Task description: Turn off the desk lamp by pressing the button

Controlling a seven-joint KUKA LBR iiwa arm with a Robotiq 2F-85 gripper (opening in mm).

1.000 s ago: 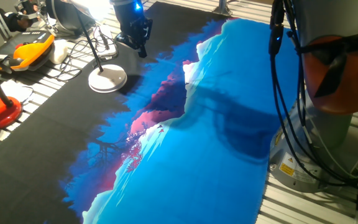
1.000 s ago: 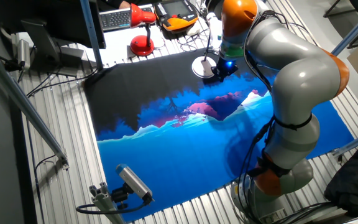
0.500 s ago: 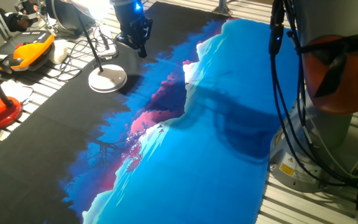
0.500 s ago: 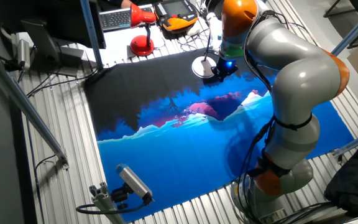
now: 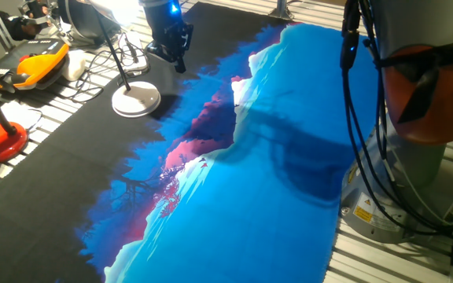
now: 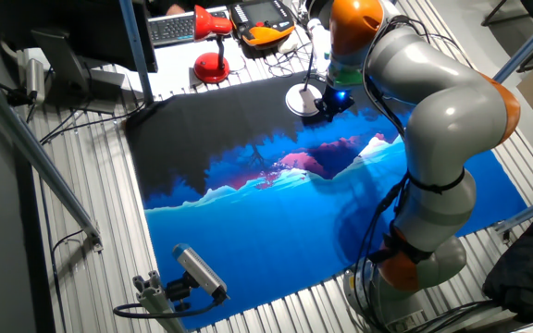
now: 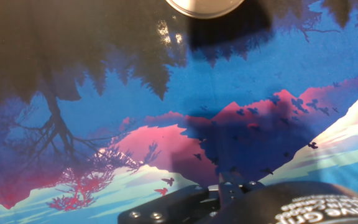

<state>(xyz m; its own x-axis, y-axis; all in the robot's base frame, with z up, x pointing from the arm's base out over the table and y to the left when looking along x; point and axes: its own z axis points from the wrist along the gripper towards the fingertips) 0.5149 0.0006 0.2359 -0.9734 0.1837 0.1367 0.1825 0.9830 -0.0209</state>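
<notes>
The desk lamp has a flat round white disc base (image 5: 136,100), a thin dark slanted stem (image 5: 115,53) and a bright glowing head (image 5: 119,8) at the top edge. The base also shows in the other fixed view (image 6: 302,98) and at the top edge of the hand view (image 7: 205,5). I cannot make out a button on it. My gripper (image 5: 178,63) hangs above the mat just right of the base, apart from it; it also shows in the other fixed view (image 6: 325,113). Its dark fingers are shut. The hand view shows the hand's body and fingers at the bottom.
A printed landscape mat (image 5: 274,196) covers the table. A lamp with a round red base (image 5: 0,140) stands at the left. An orange and black pendant (image 5: 38,64) and cables lie behind the desk lamp. The arm's base (image 5: 423,102) stands at the right.
</notes>
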